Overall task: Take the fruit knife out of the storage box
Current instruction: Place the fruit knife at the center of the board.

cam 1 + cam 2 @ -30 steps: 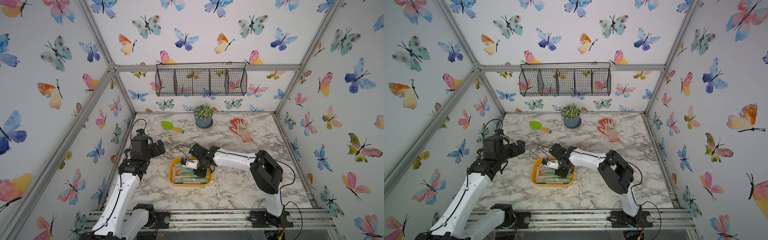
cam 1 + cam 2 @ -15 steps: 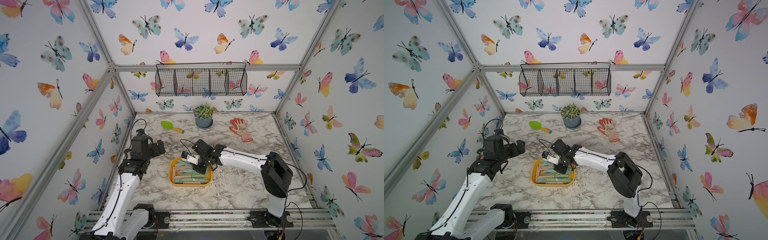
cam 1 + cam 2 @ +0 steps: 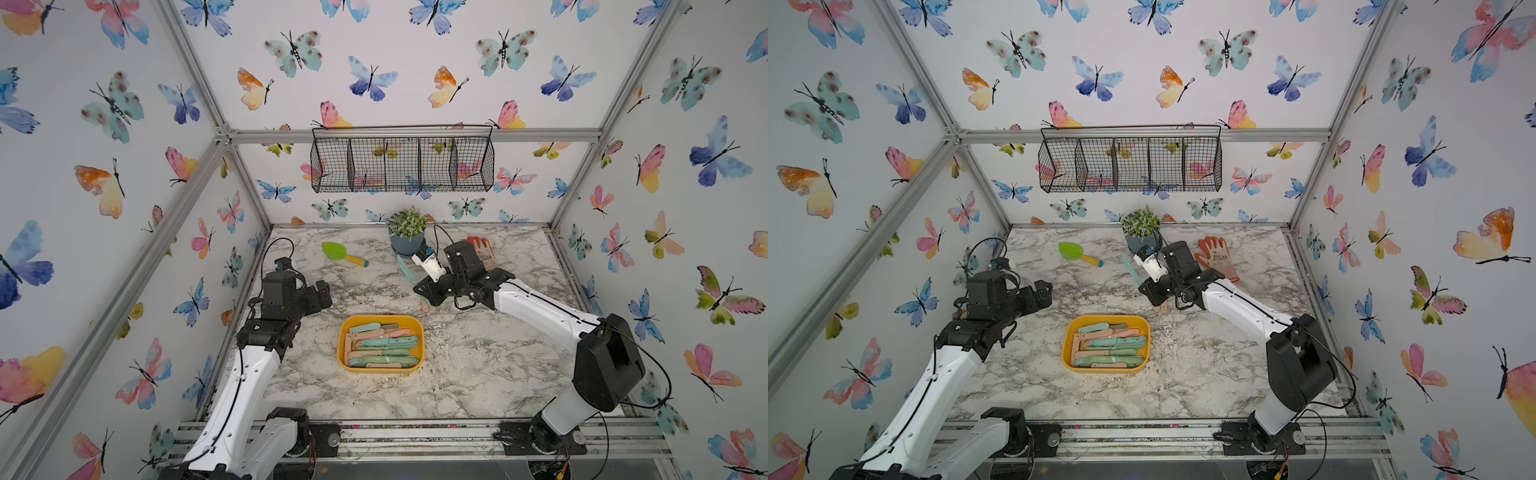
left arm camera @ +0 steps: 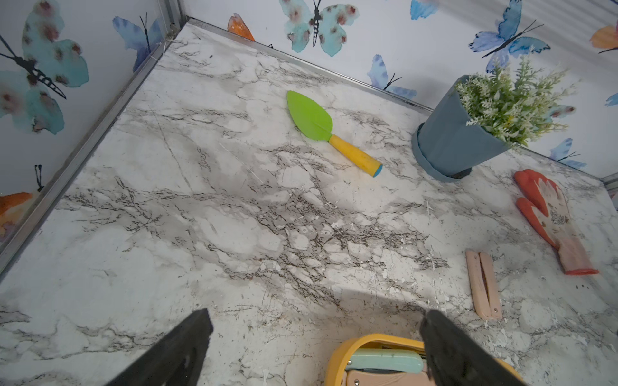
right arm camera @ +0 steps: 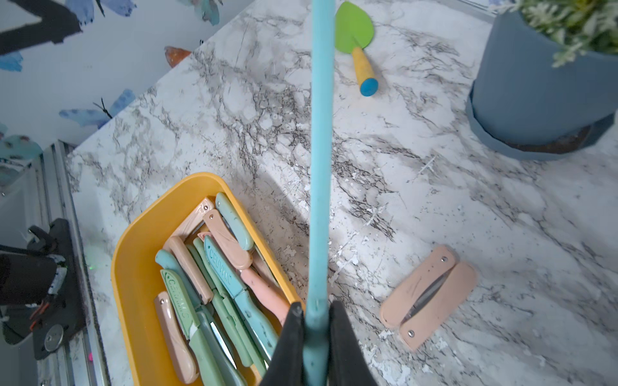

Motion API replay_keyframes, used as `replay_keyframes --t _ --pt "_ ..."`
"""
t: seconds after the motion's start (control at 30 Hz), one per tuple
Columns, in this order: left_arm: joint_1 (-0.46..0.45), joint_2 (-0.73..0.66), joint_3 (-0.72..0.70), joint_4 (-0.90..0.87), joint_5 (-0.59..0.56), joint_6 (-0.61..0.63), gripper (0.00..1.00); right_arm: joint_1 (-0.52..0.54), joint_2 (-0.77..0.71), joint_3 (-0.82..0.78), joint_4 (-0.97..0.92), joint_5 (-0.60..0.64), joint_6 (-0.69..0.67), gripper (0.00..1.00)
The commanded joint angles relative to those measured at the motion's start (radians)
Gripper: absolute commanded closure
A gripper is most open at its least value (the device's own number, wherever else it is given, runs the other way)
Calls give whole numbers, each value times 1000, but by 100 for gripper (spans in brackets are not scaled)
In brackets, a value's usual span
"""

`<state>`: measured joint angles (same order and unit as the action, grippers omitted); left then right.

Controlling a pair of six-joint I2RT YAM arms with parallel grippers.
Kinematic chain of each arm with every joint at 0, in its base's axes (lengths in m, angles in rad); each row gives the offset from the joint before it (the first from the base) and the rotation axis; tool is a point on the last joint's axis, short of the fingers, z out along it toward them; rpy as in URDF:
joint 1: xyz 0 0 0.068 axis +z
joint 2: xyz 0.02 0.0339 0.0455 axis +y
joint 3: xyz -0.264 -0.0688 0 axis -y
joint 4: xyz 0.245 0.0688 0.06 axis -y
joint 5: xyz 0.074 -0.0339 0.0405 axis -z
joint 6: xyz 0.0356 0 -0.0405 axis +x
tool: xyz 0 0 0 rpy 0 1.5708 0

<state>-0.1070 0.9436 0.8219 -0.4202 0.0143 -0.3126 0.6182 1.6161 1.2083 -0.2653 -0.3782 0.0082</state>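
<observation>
The right tool (image 5: 314, 312) is clamped tight on the teal fruit knife (image 5: 321, 133), held above bare counter (image 3: 478, 374) behind the storage box (image 3: 380, 318), which sits in the middle of the table. The left tool (image 4: 317, 315) gapes empty by the left edge.

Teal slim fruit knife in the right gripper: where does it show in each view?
Both top views: the teal slim fruit knife juts from the right gripper toward the back wall, tip just in front of the blue plant pot.
Left wrist: not in it.
Right wrist: a long teal bar leaving the shut gripper, beside the yellow plastic storage box.
Shared landmark: the green plastic trowel, in all four views.
</observation>
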Motion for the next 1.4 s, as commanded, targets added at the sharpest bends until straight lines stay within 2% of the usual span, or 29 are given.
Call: replay_keyframes --t 0.0,0.3,0.53,0.77,1.37 --pt "-18 8 4 20 60 23 2 -57 -41 -57 76 -79 89 96" --pt "-49 38 34 27 56 36 1 -239 -78 -195 205 -177 216 96" --pt "-50 48 14 35 58 47 1 -351 30 -284 325 -313 352 96" --pt "-49 38 2 40 58 46 2 -354 149 -299 393 -394 404 96" --pt "-49 29 -1 35 44 44 1 -354 290 -336 480 -437 500 96"
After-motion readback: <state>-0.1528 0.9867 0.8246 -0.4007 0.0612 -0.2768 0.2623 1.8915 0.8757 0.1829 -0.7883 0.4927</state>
